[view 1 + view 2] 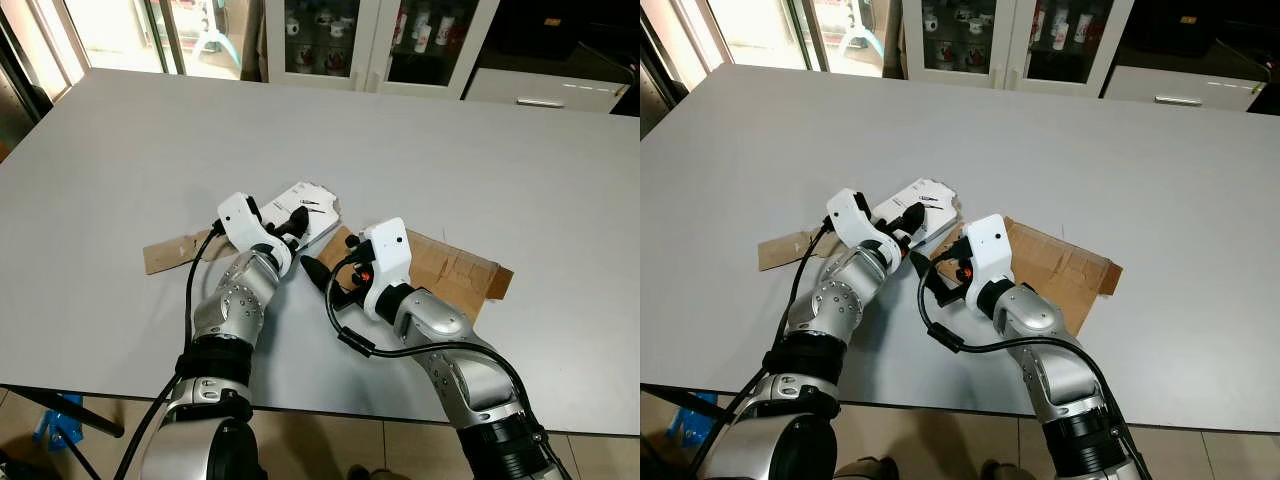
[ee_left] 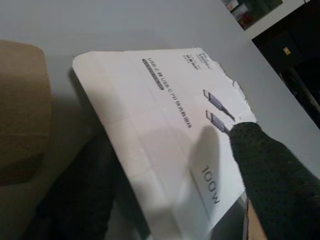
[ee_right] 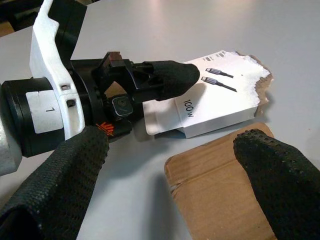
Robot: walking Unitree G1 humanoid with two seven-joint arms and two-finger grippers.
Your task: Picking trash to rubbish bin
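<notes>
A white box point(image 1: 305, 208), printed with cable pictures and "100W", with one edge torn, is seen lying on the grey table point(image 1: 120, 150) near its middle. It is between the left gripper's open fingers: one black finger point(image 2: 272, 175) is held over the printed top face, the other point(image 2: 80, 200) is set beneath the near edge, the box not yet pinched between them. In the left wrist view the box is seen tilted, its near edge raised off the table.

A brown cardboard sheet point(image 1: 455, 272) is laid flat just beside the box, to its right; its corner reaches under or against the box's torn end, which of the two cannot be told. The right gripper point(image 1: 335, 280) is held low over the near corner of that sheet, fingers spread wide apart, nothing between them; one fingertip point(image 3: 280, 175) is over the cardboard, the other point(image 3: 65, 180) over bare table.

A smaller brown cardboard strip point(image 1: 170, 252) is noted on the table left of the left arm.

Glass-fronted cabinets point(image 1: 360, 40) stand beyond the far edge.
</notes>
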